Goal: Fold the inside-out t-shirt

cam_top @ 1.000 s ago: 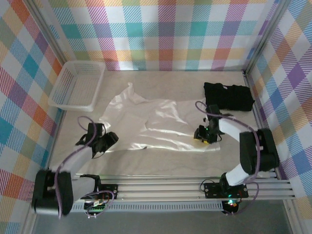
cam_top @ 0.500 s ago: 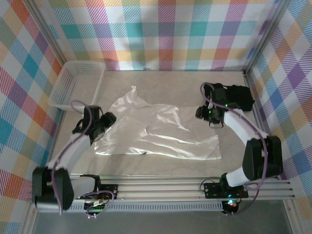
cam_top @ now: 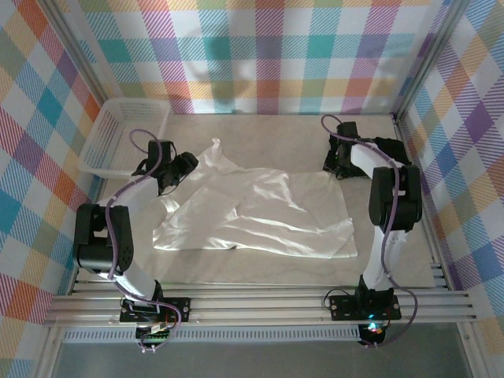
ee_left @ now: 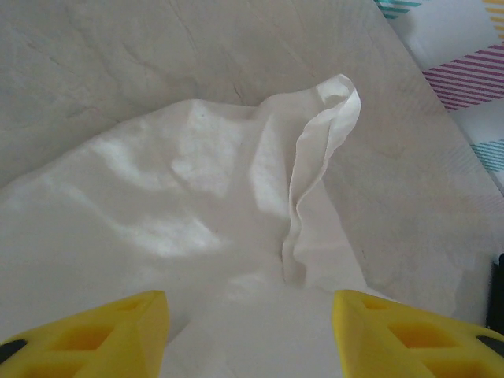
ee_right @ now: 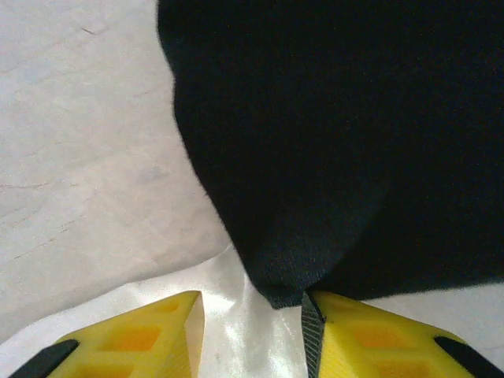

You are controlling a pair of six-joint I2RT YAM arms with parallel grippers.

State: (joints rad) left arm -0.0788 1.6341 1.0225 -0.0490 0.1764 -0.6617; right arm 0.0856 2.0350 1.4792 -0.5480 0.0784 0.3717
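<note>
We have swung both arms out to the far corners of the white t-shirt (cam_top: 260,213), lying flat on the tabletop (cam_top: 276,130), left end effector (cam_top: 183,165) spread above its sleeve (ee_left: 323,134), right end effector (cam_top: 335,161) parted beside the black folded garment (cam_top: 394,157), so a fold grasp looks next

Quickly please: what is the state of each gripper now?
Left gripper: open above the white t-shirt, holding nothing.
Right gripper: open at the black garment corner, holding nothing.

White-and-black arms (cam_top: 132,194), purple cables (cam_top: 140,131), yellow gripper fingers (ee_left: 102,331).
</note>
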